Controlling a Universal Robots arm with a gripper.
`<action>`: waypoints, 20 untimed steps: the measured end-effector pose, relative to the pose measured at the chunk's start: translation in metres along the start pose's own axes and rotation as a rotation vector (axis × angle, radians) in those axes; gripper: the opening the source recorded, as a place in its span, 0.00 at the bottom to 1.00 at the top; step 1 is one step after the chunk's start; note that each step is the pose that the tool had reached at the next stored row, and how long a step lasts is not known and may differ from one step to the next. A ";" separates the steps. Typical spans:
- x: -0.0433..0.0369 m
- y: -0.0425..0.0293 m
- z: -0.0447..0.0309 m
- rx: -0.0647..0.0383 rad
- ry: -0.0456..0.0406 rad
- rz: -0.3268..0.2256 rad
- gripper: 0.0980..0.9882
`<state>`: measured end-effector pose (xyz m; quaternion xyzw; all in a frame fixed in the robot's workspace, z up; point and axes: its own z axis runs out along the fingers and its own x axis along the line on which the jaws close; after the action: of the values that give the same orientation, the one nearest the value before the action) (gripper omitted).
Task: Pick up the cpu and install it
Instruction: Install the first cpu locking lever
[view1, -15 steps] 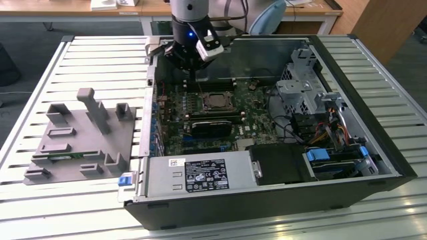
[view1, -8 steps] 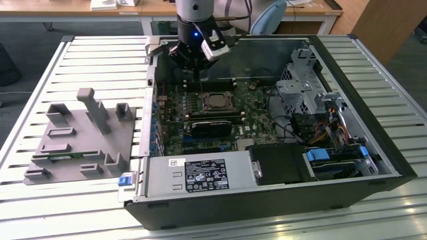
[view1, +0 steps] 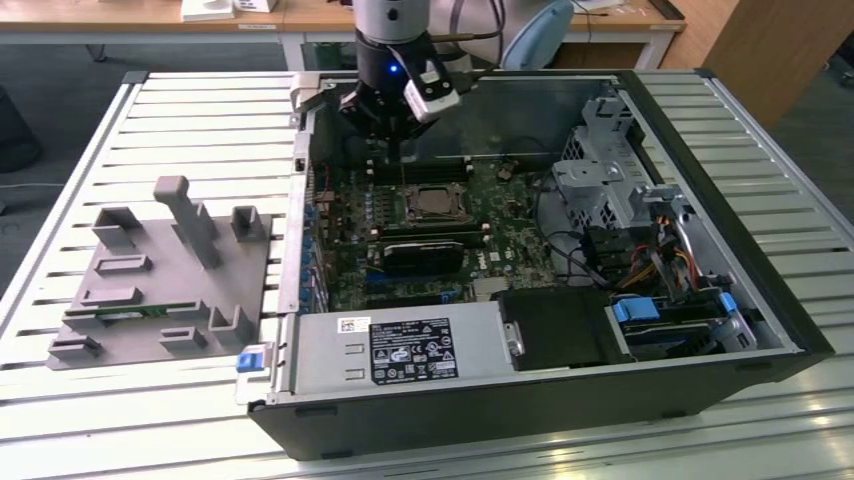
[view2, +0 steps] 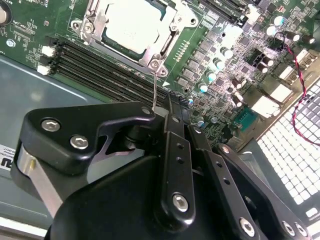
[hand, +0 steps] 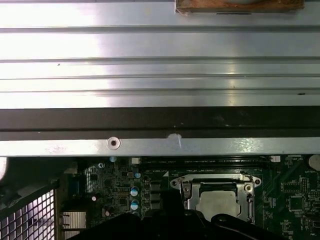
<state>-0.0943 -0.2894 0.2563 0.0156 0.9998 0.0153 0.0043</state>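
The cpu (view2: 134, 26) already lay in its socket on the motherboard (view1: 427, 240), framed by the metal retention bracket (view2: 150, 60), so the placing part of the task seemed done; I judged that only the locking of the socket could remain, because a thin wire lever (view2: 155, 92) stood up from the corner of the bracket toward the tool. The gripper (view1: 395, 128) hung above the far edge of the motherboard, just beyond the socket, and it carried nothing that I could see; it was clenched shut, the tips together at the end of its black linkage (view2: 170, 165). In the first wrist view the cpu (hand: 218, 202) appeared near the far wall of the computer case (view1: 747, 330), beside the empty memory slots (view2: 100, 67). The case lay open on its side on a worktop of pale metal slats (view1: 200, 110), toward the edge at the exterior view's right. A grey fixture (view1: 160, 280) with upright posts stood on the worktop just beside the case, near the edge at the exterior view's left. Behind the worktop there were wooden desks (view1: 320, 15) and a dark floor (view1: 54, 75).
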 end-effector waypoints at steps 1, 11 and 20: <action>-0.0003 0.0000 0.0000 0.000 0.0000 0.000 0.01; -0.0083 0.0002 0.0006 0.000 0.0001 0.000 0.01; -0.0226 0.0007 0.0018 0.000 0.0000 0.000 0.01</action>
<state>-0.0717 -0.2893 0.2547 0.0156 0.9998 0.0152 0.0043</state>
